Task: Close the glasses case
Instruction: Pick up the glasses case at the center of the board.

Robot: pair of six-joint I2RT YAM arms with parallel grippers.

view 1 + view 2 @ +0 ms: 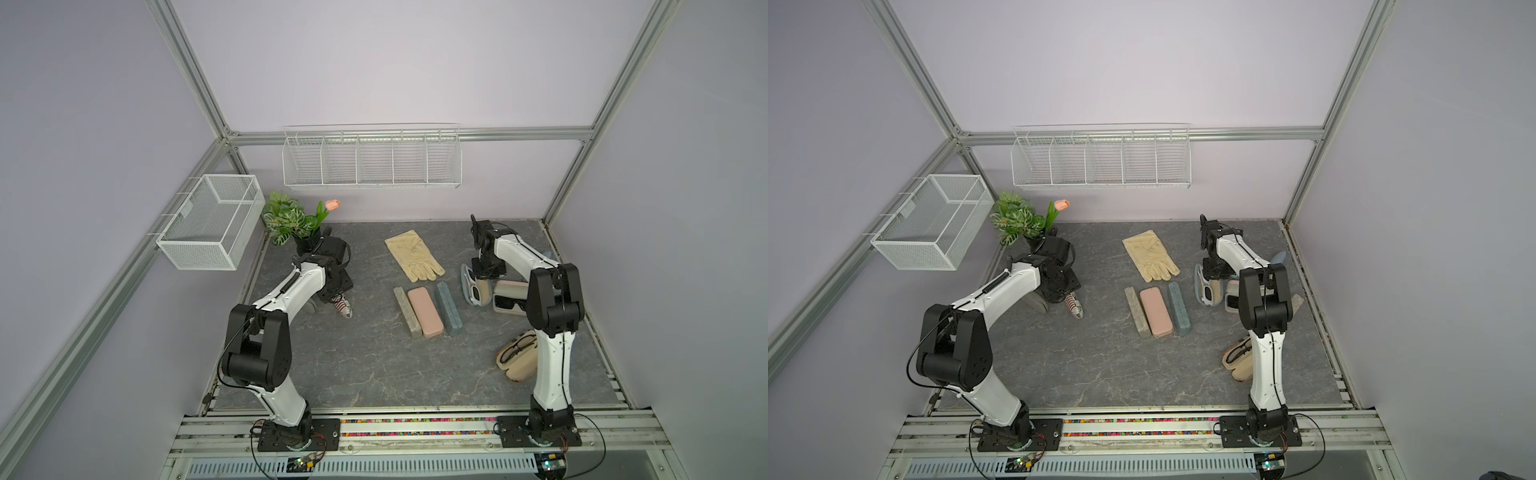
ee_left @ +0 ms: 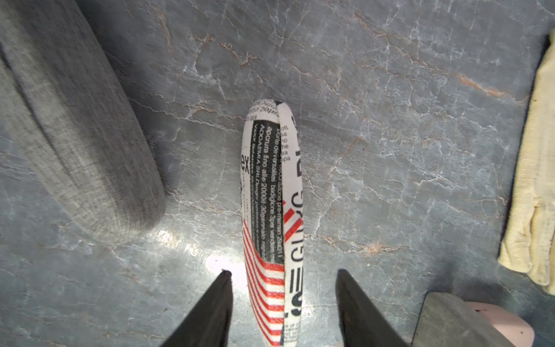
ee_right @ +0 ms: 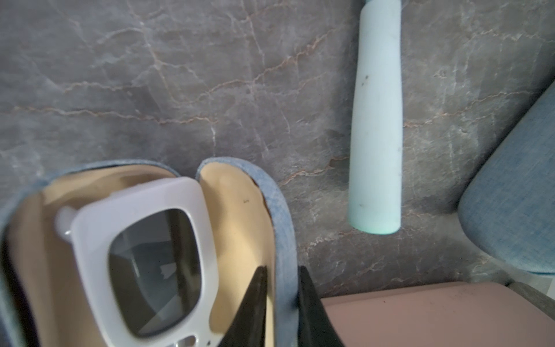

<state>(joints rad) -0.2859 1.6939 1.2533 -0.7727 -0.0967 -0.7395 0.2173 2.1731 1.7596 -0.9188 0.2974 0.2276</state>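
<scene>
Right pincer [image 3: 282, 269] nipped on the lid of the open glasses case [image 3: 240, 210].
I see one finger on the cream lining inside the lid and its mate on the blue cloth outside, the lid wall squeezed between them. The case gapes wide, and white sunglasses [image 3: 141, 240] lie in its other half, on the inner finger's side. Just beside the outer finger sits a pink case [image 3: 420, 315]; beyond the tips on that side lies a pale green tube [image 3: 375, 120], and farther out a blue cloth case [image 3: 516, 195]. My left pincer [image 2: 281, 272] stands open astride a newsprint-patterned case [image 2: 273, 195], daylight either side of it; a grey case [image 2: 75, 135] lies off one finger, a cream glove [image 2: 537, 180] well off the other.
</scene>
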